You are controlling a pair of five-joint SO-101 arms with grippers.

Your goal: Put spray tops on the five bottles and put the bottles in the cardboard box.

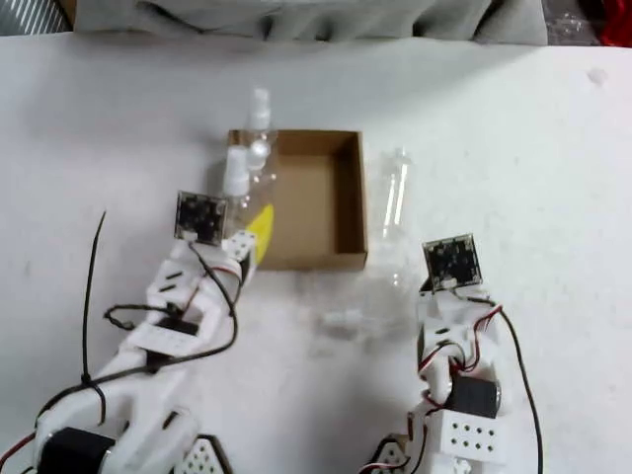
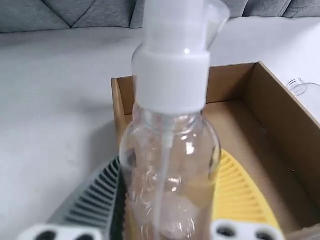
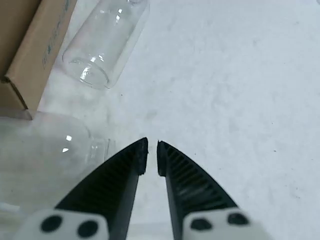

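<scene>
Left wrist view: my L arm [image 1: 168, 336] is stretched fwd to the box [image 2: 235, 85], at its left side. L gripper [image 2: 169, 162] is clamped on a bottle [image 2: 170, 200], grey + yellow fingers [image 2: 240, 190] either side of the body. Bottle is clear, upright, white spray top [image 2: 172, 55] on. R arm [image 1: 454, 365] sits right of the box, R gripper [image 3: 151, 150] nearly closed w/ nothing in it, over the table [image 3: 240, 90]. Capless bottle [image 3: 107, 42] lies beside the box wall, third bottle [image 3: 47, 145] lies just by the R fingers
</scene>
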